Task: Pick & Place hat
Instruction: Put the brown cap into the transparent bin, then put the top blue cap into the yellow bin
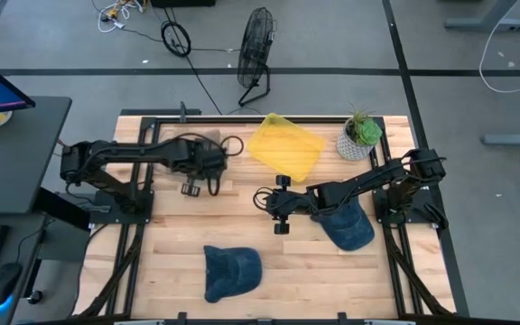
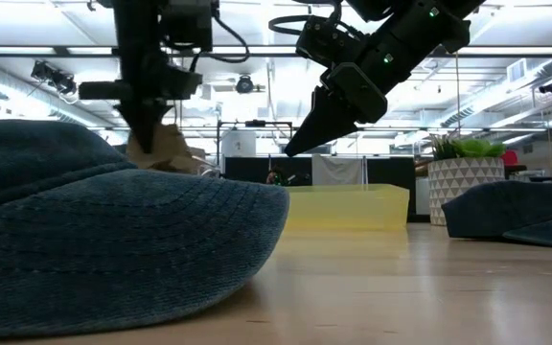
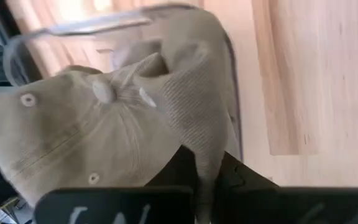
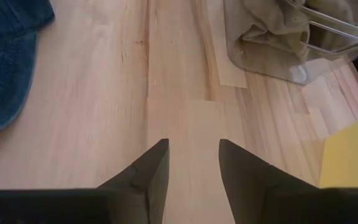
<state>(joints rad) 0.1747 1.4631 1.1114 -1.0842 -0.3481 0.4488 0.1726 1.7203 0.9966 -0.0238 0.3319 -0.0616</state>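
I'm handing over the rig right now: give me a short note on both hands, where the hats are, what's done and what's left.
Left hand: shut on the tan hat, held over the clear bin at the table's back left.
Right hand: open, empty, above bare wood mid-table.
Hats: front denim hat lies on the table near the front edge; second denim hat lies at the right, under the right arm.
Yellow bin sits at back centre beside the potted plant.
Done: tan hat gripped.
Left: release the tan hat, then likely both denim hats; which bin they go to isn't clear.
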